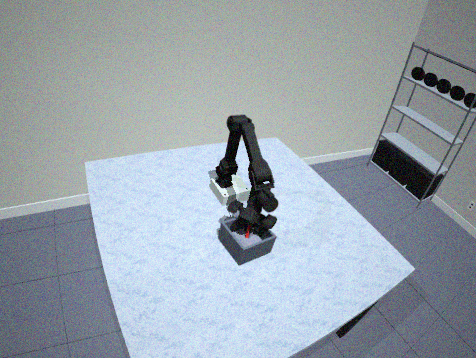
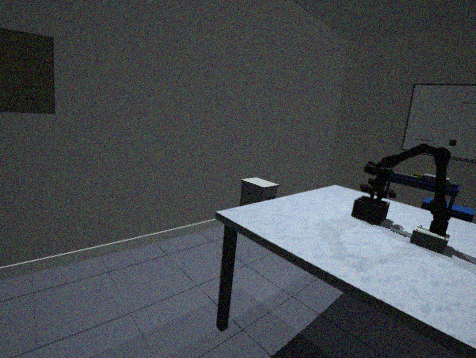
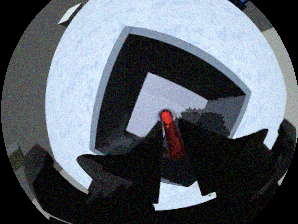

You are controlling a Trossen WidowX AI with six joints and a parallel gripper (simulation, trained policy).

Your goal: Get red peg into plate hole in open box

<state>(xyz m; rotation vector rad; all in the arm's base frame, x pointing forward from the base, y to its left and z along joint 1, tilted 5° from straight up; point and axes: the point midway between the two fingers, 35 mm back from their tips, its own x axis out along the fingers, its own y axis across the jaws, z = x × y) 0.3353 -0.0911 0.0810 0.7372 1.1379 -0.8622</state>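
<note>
The red peg (image 1: 248, 233) (image 3: 173, 141) points down into the grey open box (image 1: 240, 252) (image 2: 370, 210) (image 3: 105, 80). Its bright end is over the pale plate (image 3: 150, 97) at the bottom, near the middle. A thin dark rim shows around that end; the hole is otherwise hidden, and how deep the peg sits cannot be told. My gripper (image 1: 250, 228) (image 2: 378, 194) (image 3: 170, 123) reaches down into the box. Its fingers stand slightly open around the peg, with a narrow light gap on the peg's left in the wrist view. The peg is too small to make out in the exterior view.
The box walls surround the fingers closely. A pale block (image 1: 241, 193) (image 2: 429, 241) sits by the arm's base behind the box. Both stand on the light blue-white table (image 1: 175, 280) (image 2: 300, 230). A metal shelf (image 1: 425, 117) stands off to the right.
</note>
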